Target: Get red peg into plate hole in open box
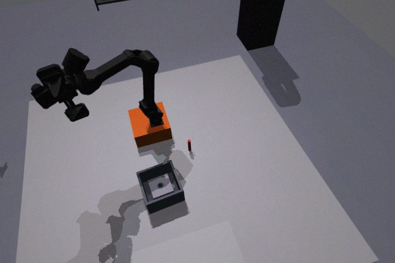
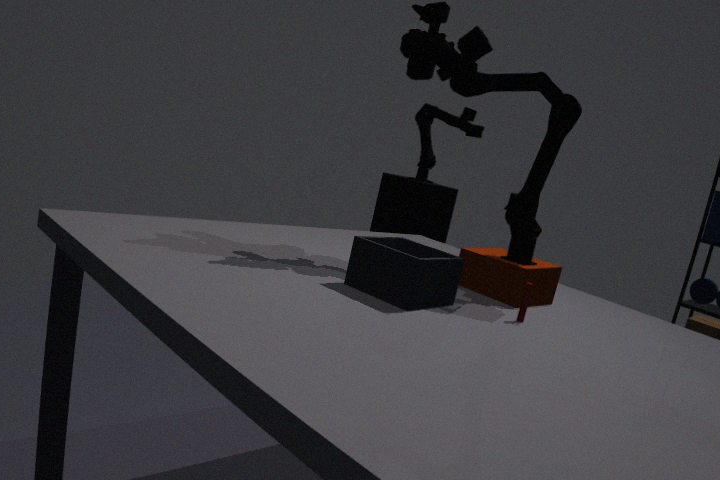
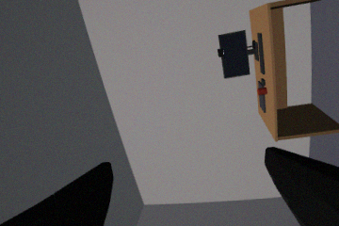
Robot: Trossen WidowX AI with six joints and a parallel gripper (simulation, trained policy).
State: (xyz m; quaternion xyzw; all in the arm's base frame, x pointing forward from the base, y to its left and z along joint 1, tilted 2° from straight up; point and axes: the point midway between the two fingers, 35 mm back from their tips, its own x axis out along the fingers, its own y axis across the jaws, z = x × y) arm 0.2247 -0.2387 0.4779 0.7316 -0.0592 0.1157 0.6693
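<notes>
I hold my arm [image 1: 112, 66] [image 2: 549, 148] high above the tabletop [image 1: 250, 173] [image 2: 485, 390], rising from the orange base block [image 1: 139, 125] [image 2: 488, 278]. My lower link climbs at a lean to a bent elbow, and from there my forearm reaches out nearly level in the exterior view. Past it, my wrist is raised and angled upward, carrying my gripper [image 1: 60, 104] [image 2: 414, 38] [image 3: 189, 163] well above the box and off to one side of my base. My fingers stand wide apart, with nothing between them. They point outward into the room rather than down at my work: between and beyond them, my wrist camera sees pale walls and a wooden desk [image 3: 280, 61] with a dark monitor [image 3: 234, 54], appearing turned on its side.

The red peg [image 1: 189, 146] [image 2: 523, 302] stands upright on the tabletop, near my orange block and outside the open box [image 1: 165, 203] [image 2: 400, 277], well apart from my gripper. Inside the box, the light plate [image 1: 156, 190] lies at the bottom, its round hole [image 1: 160, 185] unfilled.
</notes>
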